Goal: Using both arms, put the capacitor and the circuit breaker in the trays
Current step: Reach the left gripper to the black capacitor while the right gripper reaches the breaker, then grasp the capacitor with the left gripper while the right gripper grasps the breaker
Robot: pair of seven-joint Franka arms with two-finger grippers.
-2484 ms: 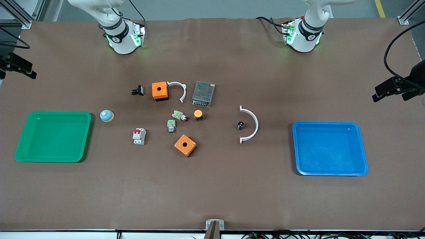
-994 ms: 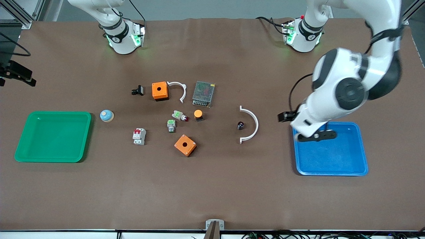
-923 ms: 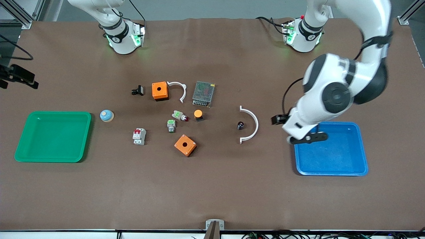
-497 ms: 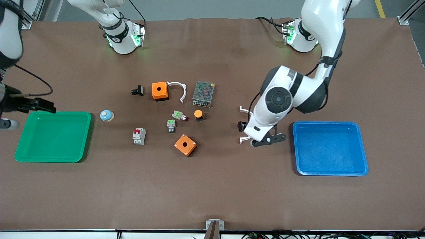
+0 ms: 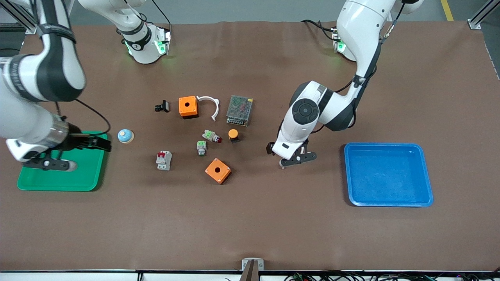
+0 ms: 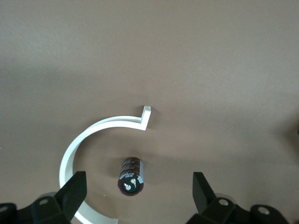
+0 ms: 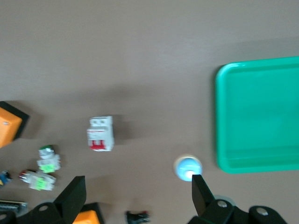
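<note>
Left wrist view gives us the clearest look at the capacitor point(image 6: 131, 176): we see it standing upright on the brown table point(image 6: 210, 60), inside the curve of a white half-ring clamp point(image 6: 88, 140) without touching it, and it sits between the spread fingertips point(image 6: 74, 190) of the left gripper point(image 6: 138, 196), whose jaws are wide apart and grasp nothing. From the front view we find the left gripper point(image 5: 293, 157) hanging over that same spot, near the middle of the table and toward the left arm's end, with the arm covering the capacitor and most of the clamp. We see the blue tray point(image 5: 426, 183) well apart from it, at the left arm's end. The circuit breaker point(image 5: 163, 160) lies flat on the table toward the right arm's end, near a small green-topped module point(image 5: 201, 148) and an orange box point(image 5: 218, 170). In the right wrist view the circuit breaker point(image 7: 100, 133) shows its red levers, well apart from the right gripper point(image 7: 138, 196), whose fingers are also spread and empty. We place the right gripper point(image 5: 91, 146) over the green tray point(image 5: 88, 177), near its edge toward a blue-and-cream dome button point(image 5: 125, 136) that rests just beside the tray.
</note>
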